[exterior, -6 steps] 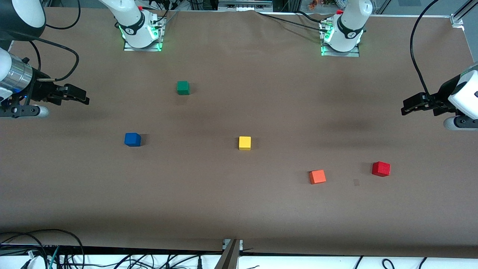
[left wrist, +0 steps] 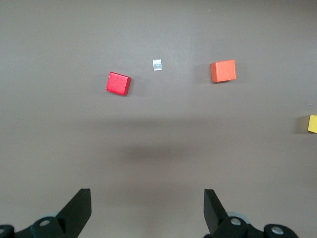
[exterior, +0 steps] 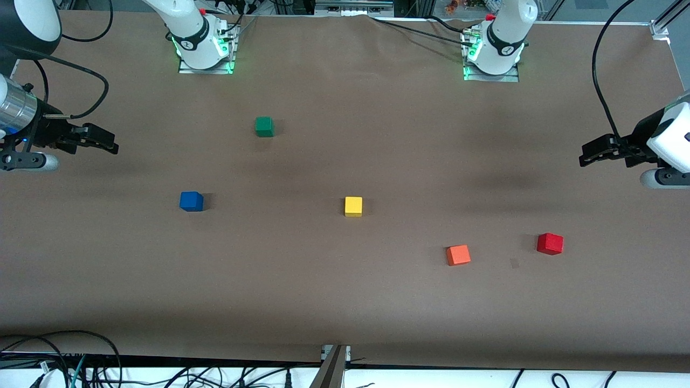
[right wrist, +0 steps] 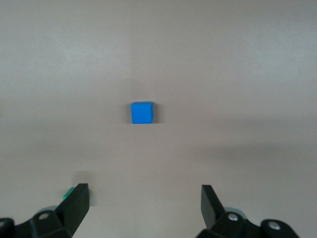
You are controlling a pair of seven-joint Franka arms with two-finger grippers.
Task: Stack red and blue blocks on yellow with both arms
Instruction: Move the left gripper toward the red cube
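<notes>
The yellow cube (exterior: 353, 206) sits mid-desk, with the blue cube (exterior: 191, 201) toward the right arm's end and the red cube (exterior: 550, 243) toward the left arm's end, beside an orange cube (exterior: 458, 255). The left gripper (exterior: 590, 153) and the right gripper (exterior: 105, 143) hover over the desk's (exterior: 345, 302) ends, jaws apart and empty.

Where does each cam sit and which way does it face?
Front: high across the table, facing both arm bases; shows left claw, right claw, five cubes.
Left wrist: on the left arm, looking down past its open fingers at red cube, orange cube.
Right wrist: down past open fingers at blue cube.
Shared: yellow cube in front and left wrist.
</notes>
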